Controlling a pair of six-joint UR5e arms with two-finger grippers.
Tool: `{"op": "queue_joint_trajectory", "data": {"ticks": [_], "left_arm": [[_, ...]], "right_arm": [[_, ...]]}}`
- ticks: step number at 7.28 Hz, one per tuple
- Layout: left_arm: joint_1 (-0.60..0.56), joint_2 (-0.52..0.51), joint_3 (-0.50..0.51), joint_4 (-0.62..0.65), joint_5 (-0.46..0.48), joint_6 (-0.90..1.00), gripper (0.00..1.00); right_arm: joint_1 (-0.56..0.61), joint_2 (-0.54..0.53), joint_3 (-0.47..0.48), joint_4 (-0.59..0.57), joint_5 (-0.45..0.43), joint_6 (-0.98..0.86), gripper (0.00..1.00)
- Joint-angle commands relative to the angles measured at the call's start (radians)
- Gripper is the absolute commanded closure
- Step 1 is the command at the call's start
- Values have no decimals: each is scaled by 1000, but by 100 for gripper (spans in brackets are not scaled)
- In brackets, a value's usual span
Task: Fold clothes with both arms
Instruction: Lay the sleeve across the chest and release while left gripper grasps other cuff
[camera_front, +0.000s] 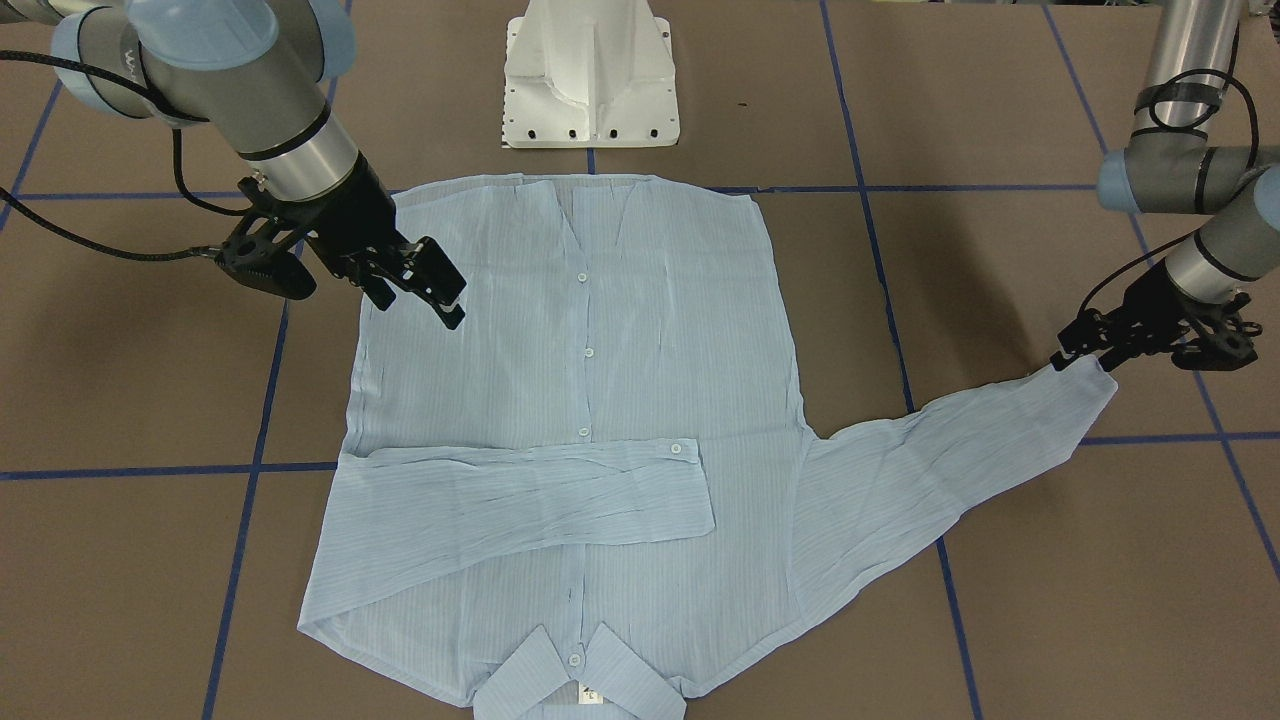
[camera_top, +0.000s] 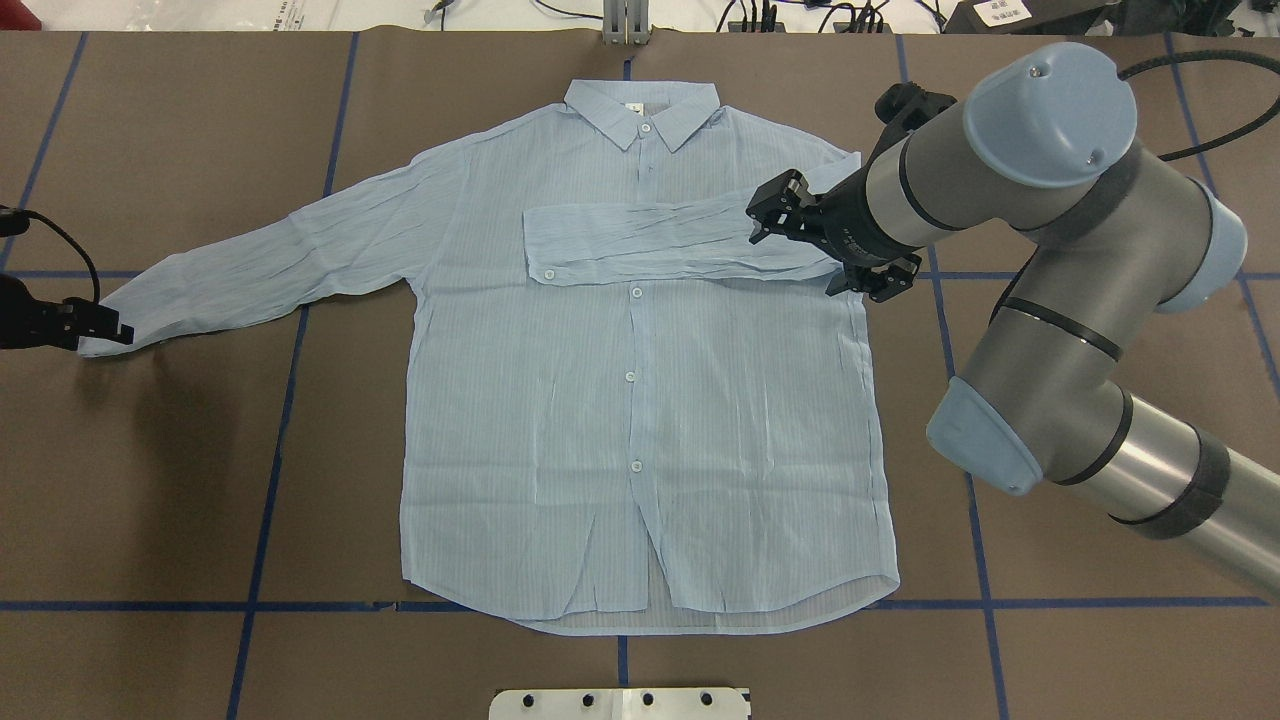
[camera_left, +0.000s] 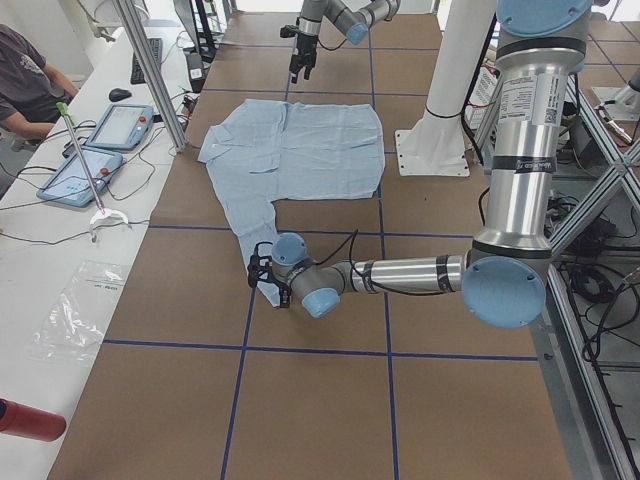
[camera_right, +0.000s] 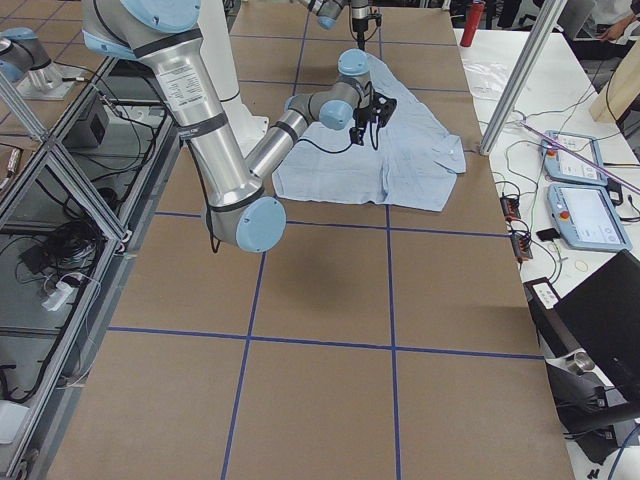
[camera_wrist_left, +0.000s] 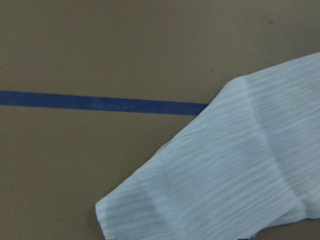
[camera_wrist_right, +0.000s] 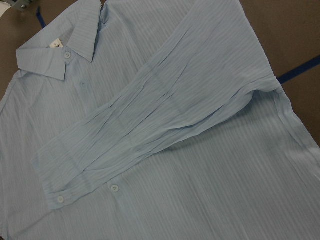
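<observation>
The light blue striped shirt (camera_top: 640, 420) lies flat and buttoned on the brown table, collar (camera_top: 640, 105) at the far side. One sleeve (camera_top: 650, 240) is folded across the chest. My right gripper (camera_top: 818, 248) hovers open over that sleeve's shoulder end (camera_front: 420, 292), holding nothing. The other sleeve (camera_top: 270, 250) stretches out sideways. My left gripper (camera_top: 98, 328) sits at its cuff (camera_wrist_left: 220, 180), which rests on the table. The left fingers are not yet shut on the cuff. In the front view this gripper (camera_front: 1082, 348) is at the right.
The white pedestal base (camera_front: 590, 80) stands just behind the shirt's hem. Blue tape lines (camera_top: 270, 480) cross the table. A side bench with tablets (camera_left: 100, 125) and a seated person (camera_left: 25, 70) runs along the far edge. A metal post (camera_left: 150, 70) stands near the collar.
</observation>
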Motion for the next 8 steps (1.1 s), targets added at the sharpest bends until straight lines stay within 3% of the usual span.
{"op": "queue_joint_trajectory", "data": {"ticks": [1,2,3,4,8], "left_arm": [[1,5,4,-1,0,5,28],[3,7,2,-1,0,1,32],[1,11,-2,-2,0,-1,49],[-1,14,-7,-2,0,2,99],[-2,16,-59,1,-11,-10,100]], "right_arm": [[0,1,4,0,0,0,0],[-1,-1,4,0,0,0,0],[-3,1,4,0,-2,0,0],[-3,1,4,0,-2,2,0],[-3,1,11,-1,-3,8,0]]}}
